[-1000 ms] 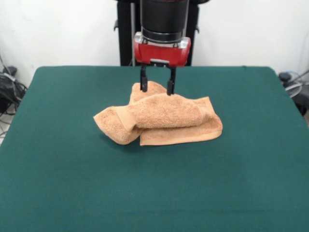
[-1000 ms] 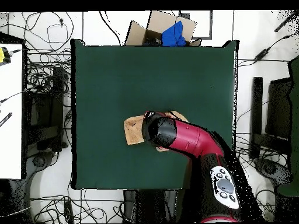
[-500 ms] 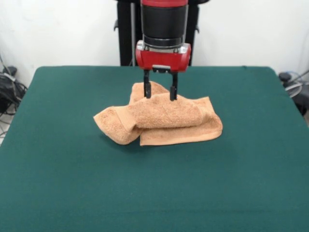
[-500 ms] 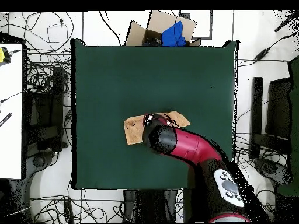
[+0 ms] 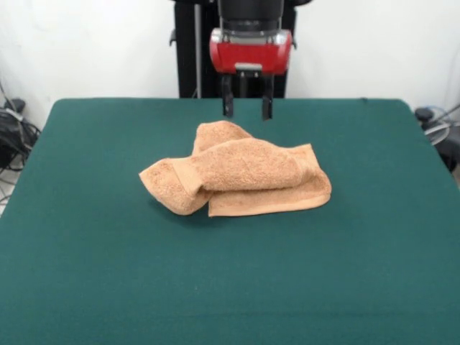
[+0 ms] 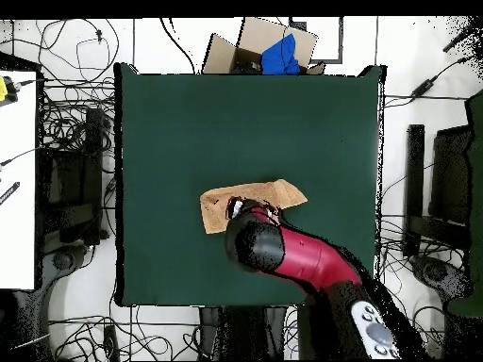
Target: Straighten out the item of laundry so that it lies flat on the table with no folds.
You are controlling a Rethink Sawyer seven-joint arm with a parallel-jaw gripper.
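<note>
Green cloth covers the table (image 5: 86,273), and near its middle the towel (image 5: 241,176) lies bunched, one fold rolled over a flatter layer. Seen from overhead, the arm (image 6: 292,256) hides the towel's edge nearest the robot's base; the front view shows the whole heap. Above it the gripper (image 5: 247,109) hangs with fingers (image 5: 228,106) parted and empty, clear of the cloth. Half a second ago its tips were also well above the fold.
</note>
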